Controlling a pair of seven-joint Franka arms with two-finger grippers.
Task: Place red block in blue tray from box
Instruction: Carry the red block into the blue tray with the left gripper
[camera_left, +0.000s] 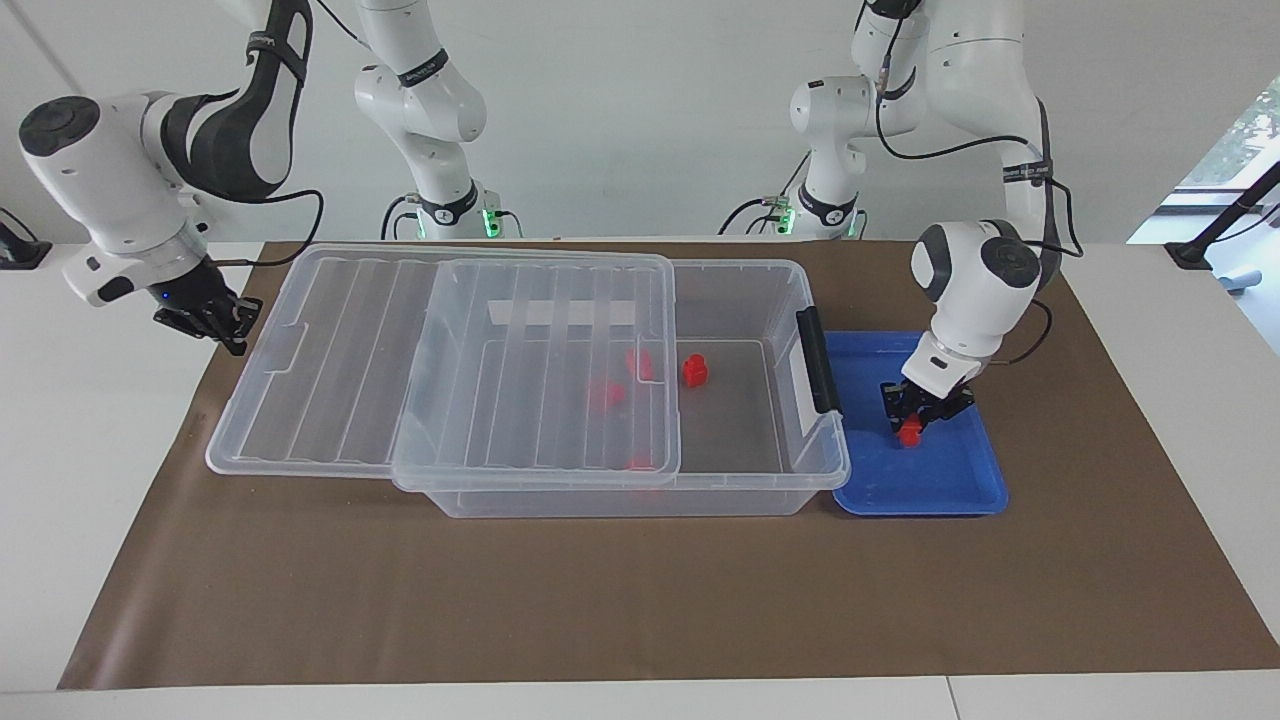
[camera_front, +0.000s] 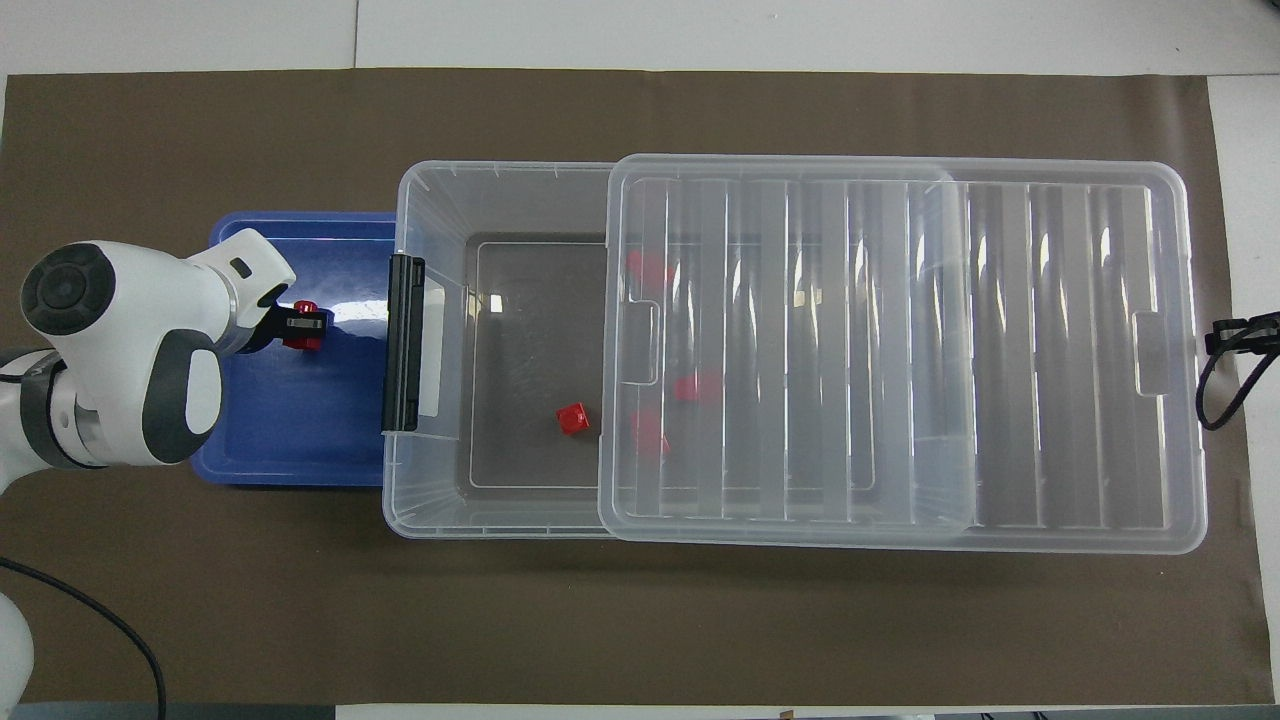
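My left gripper (camera_left: 912, 424) (camera_front: 310, 325) is shut on a red block (camera_left: 910, 433) (camera_front: 304, 343) and holds it low inside the blue tray (camera_left: 945, 475) (camera_front: 290, 430); whether the block touches the floor I cannot tell. The tray lies against the box (camera_left: 760, 445) (camera_front: 440, 205) at the left arm's end. The clear lid (camera_left: 450, 350) (camera_front: 900, 350) is slid toward the right arm's end, baring part of the box. One red block (camera_left: 694, 371) (camera_front: 572, 418) lies in the bared part; three more show through the lid. My right gripper (camera_left: 228, 330) (camera_front: 1240, 335) hovers shut by the lid's end.
A brown mat (camera_left: 640, 600) (camera_front: 640, 620) covers the table under everything. A black latch clip (camera_left: 820, 362) (camera_front: 403, 345) stands on the box's end next to the tray. White table shows past the mat's ends.
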